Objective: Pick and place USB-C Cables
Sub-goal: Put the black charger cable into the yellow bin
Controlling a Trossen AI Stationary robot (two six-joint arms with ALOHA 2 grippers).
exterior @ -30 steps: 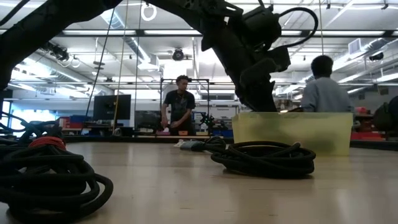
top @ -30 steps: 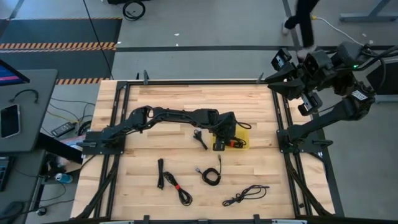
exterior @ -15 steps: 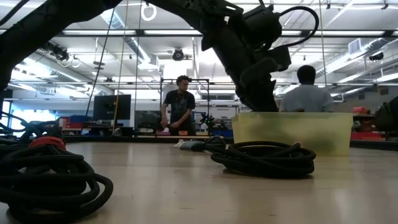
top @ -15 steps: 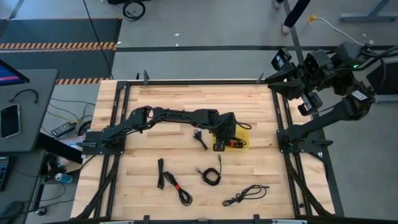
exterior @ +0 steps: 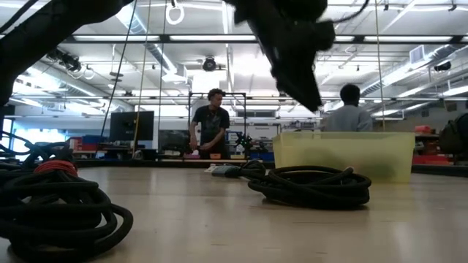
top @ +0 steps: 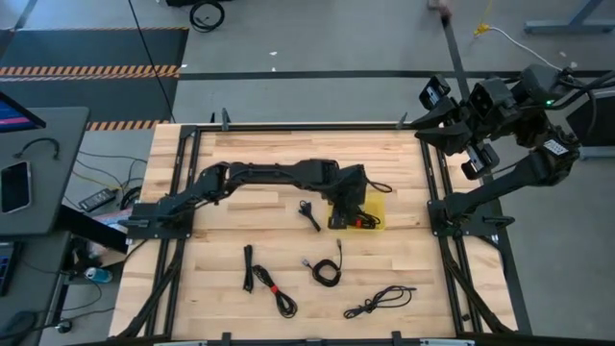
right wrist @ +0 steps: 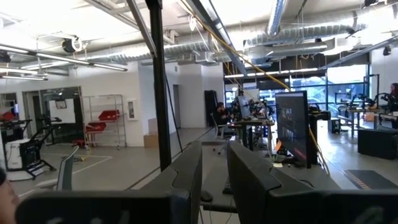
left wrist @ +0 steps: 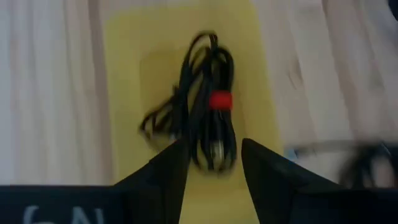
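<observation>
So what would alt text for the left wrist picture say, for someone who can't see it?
A bundled black cable with a red tie lies in a yellow tray on a wooden table. The left gripper hangs open above it, its two dark fingers apart on either side of the cable's near end.

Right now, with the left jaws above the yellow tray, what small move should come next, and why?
Probably lift the left gripper clear and swing toward the nearest loose cable. Its jaws stand apart, a bundled cable with a red tie lies in the yellow tray below them, and other cables remain on the table.
</observation>
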